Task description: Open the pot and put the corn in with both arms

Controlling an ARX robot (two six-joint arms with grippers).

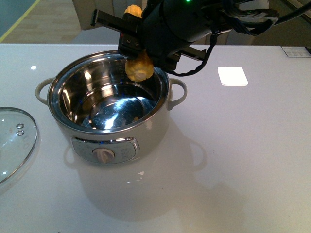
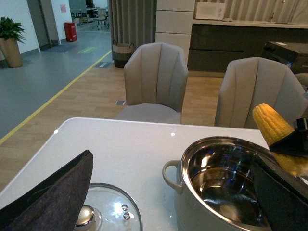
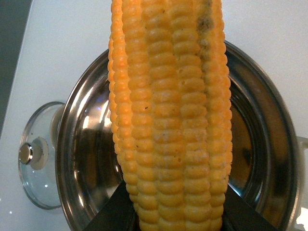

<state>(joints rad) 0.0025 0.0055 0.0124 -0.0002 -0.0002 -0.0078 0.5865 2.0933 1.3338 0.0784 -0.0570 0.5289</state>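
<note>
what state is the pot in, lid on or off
Off. The pot shows its bare steel inside, and the glass lid lies flat on the table beside it.

The open pot (image 2: 211, 143) stands on the white bench (image 2: 125, 144), its steel inside empty. The corn (image 2: 274, 127) tilts above the pot's rim, clamped in the right gripper (image 2: 290, 144). A glass lid (image 2: 108, 207) lies near the pot. Two chairs (image 2: 156, 82) stand beyond the bench's far edge.

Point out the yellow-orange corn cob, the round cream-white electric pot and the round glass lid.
yellow-orange corn cob (image 3: 168, 120): right wrist view, mid-cob kernels.
round cream-white electric pot (image 1: 153, 132): front view, outer side wall.
round glass lid (image 1: 17, 145): front view, glass pane.
</note>
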